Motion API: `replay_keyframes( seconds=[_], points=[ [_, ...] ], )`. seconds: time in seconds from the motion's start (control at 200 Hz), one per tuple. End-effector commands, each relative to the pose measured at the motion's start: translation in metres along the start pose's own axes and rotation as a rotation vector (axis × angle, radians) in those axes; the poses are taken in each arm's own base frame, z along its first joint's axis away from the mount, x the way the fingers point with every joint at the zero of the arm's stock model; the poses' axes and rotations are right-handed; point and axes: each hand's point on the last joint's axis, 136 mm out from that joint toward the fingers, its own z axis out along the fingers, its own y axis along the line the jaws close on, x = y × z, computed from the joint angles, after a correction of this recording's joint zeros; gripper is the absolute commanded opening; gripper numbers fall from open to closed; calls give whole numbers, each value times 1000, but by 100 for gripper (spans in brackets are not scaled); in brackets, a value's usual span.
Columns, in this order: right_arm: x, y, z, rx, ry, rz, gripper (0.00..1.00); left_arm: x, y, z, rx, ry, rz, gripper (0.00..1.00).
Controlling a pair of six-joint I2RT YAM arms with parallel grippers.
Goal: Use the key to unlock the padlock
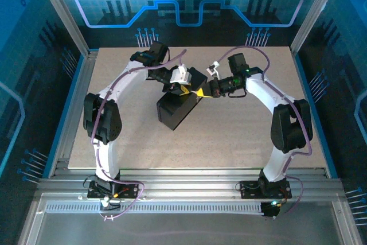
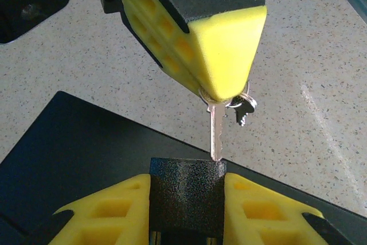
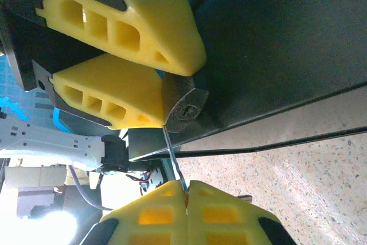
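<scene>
Left gripper (image 2: pixel 187 202): yellow fingers (image 2: pixel 112 210) clamped on either side of the padlock, just above the box.
Right gripper (image 3: pixel 187 190): yellow fingers (image 3: pixel 229 213) pressed together, pinching the key by its head; tip to tip with the left gripper.
Both grippers, top view: left gripper (image 1: pixel 182 87) and right gripper (image 1: pixel 202 92) meet over the right long edge of the box (image 1: pixel 174 112).
Padlock (image 2: pixel 187 190): dark, rough-textured body held between the left jaws. In the right wrist view its grey keyhole face (image 3: pixel 186 109) sticks out past the fingertips, towards the right jaws.
Key (image 2: pixel 215 131): thin silver blade running straight from the right jaws to the padlock. Its tip meets the padlock's edge just beside the keyhole; whether it has gone in cannot be told.
Ring (image 2: pixel 245 94): at the key's head, beside the right fingertips, with a second small key (image 2: pixel 243 110) hanging free.
Box (image 2: pixel 69 159): dark and tall, lying on the table below the left jaws.
Table (image 2: pixel 315 84): pale speckled top.
Markings: any on the keyhole face are too blurred to read.
</scene>
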Motion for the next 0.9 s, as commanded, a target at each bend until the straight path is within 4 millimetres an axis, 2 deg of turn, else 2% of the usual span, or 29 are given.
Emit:
replay_keyframes(
  seconds=[0.0, 0.896],
  points=[
    [1, -2, -4, -15, -7, 23, 0, -10, -8, -6, 9, -34, 2, 6],
    [-11, -7, 3, -17, -17, 49, 0, -11, -7, -6, -1, -44, -4, 4]
  ],
)
